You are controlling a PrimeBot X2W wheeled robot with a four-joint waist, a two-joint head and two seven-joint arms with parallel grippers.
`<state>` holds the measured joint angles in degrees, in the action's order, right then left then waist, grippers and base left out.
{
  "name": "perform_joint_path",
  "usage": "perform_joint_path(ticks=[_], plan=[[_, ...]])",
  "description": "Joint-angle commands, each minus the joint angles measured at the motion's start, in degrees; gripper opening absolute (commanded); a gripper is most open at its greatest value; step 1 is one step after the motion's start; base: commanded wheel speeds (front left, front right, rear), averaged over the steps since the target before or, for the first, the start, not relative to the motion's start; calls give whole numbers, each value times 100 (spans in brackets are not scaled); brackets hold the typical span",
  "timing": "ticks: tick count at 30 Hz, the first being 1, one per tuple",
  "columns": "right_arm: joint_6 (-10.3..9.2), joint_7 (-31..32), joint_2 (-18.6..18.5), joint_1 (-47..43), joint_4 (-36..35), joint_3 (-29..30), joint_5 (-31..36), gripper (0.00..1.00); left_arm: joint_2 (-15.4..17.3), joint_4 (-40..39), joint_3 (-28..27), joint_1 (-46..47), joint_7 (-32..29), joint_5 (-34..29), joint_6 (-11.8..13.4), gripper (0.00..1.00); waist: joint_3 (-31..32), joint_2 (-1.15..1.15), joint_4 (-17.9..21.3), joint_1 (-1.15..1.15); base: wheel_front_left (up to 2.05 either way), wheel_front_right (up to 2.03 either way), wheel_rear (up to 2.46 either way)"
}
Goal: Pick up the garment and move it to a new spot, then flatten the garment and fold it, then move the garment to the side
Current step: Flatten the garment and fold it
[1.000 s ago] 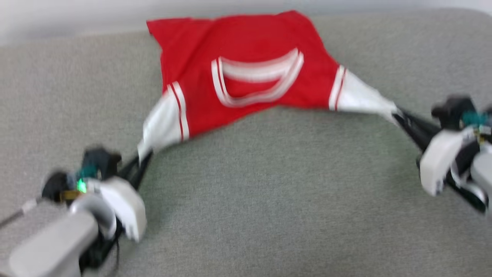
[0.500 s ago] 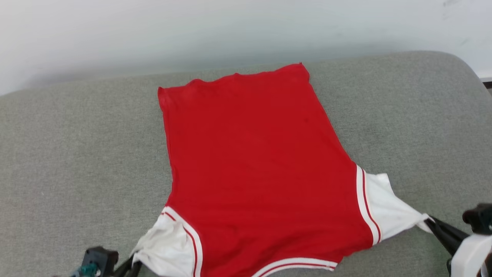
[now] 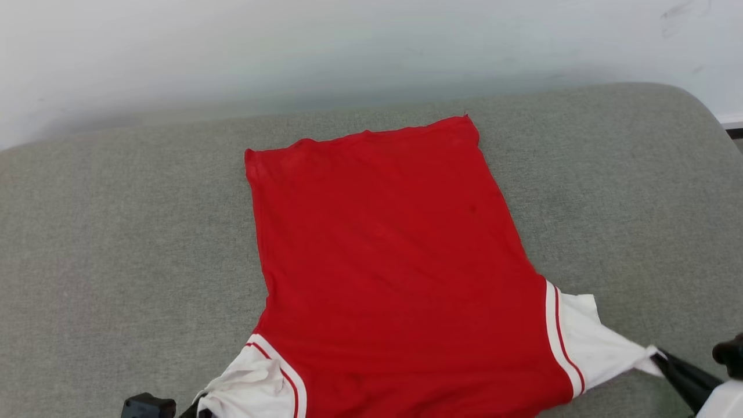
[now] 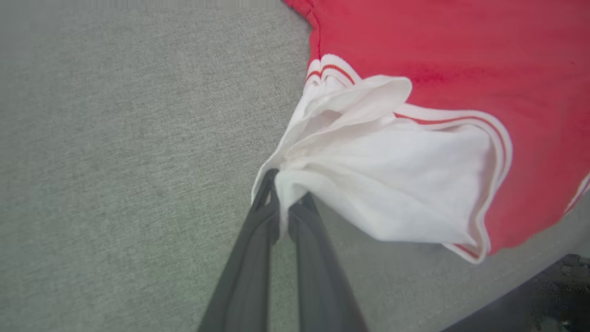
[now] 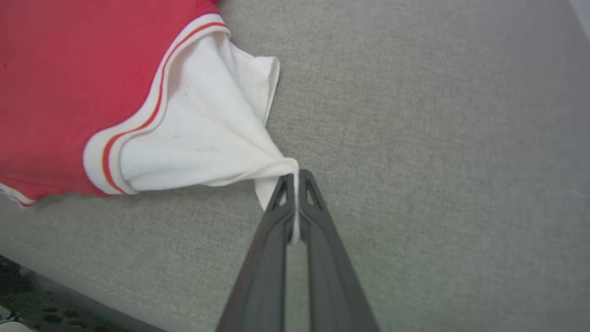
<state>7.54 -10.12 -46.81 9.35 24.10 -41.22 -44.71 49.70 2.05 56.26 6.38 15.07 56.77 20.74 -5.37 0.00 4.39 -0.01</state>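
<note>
Head view: the garment [image 3: 400, 261], a red jersey with white short sleeves, is seen spread flat on a grey upholstered surface [image 3: 104, 261], plain red side up.
Garment position: it is laid about the middle of the surface, slightly turned, with the hem toward the pale wall [image 3: 290, 46] and the sleeves toward the robot.
Red body: it is shown smooth, with only faint creases, and it rests on the upholstery along its whole visible length.
Left-hand sleeve [image 4: 392, 184]: it is gathered into loose white folds and drawn to a bunch at its outer end.
Left gripper [image 4: 283, 207]: it is closed on the bunched end of the left-hand sleeve; in the left wrist view white cloth is seen clamped between the two dark fingers.
Right-hand sleeve [image 5: 198, 138]: it is pulled out to a point, away from the red body, and lies on the surface.
Right gripper [image 5: 296, 184]: it is closed on the tip of the right-hand sleeve; in the right wrist view a thin strip of white cloth is caught between the fingers.
Striped trim [image 5: 110, 152]: white and red bands are seen where each sleeve meets the red body.
Dark patch [image 5: 27, 295]: it is seen beyond the near edge of the surface; what it is cannot be told.
</note>
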Motion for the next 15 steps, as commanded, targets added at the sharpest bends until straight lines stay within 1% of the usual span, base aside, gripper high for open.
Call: perform_joint_path(ticks=[1, 6, 11, 12, 15], plan=[[-10, 66, 48, 5, -137, 251, 164, 100, 14, -58, -90, -10, 12, -92, 66, 0, -62, 0, -15, 1, 0, 0, 0], [-8, 354, -5, 249, -805, 1095, 646, 100, -76, -277, -252, 145, 13, -336, 150, 0, -269, 0, -121, 1, 0, 0, 0], [-7, 840, -48, 710, -1792, 2118, 1091, 100, -169, -497, -376, 311, 13, -592, 271, 0, -587, 0, -285, 1, 0, 0, 0], [-7, 840, -48, 710, -1792, 2118, 1091, 100, -169, -497, -376, 311, 13, -592, 271, 0, -587, 0, -285, 1, 0, 0, 0], [-7, 1341, -55, 1255, -2327, 2564, 1283, 100, -239, -631, -443, 453, 13, -765, 320, 0, -866, 0, -434, 1, 0, 0, 0]])
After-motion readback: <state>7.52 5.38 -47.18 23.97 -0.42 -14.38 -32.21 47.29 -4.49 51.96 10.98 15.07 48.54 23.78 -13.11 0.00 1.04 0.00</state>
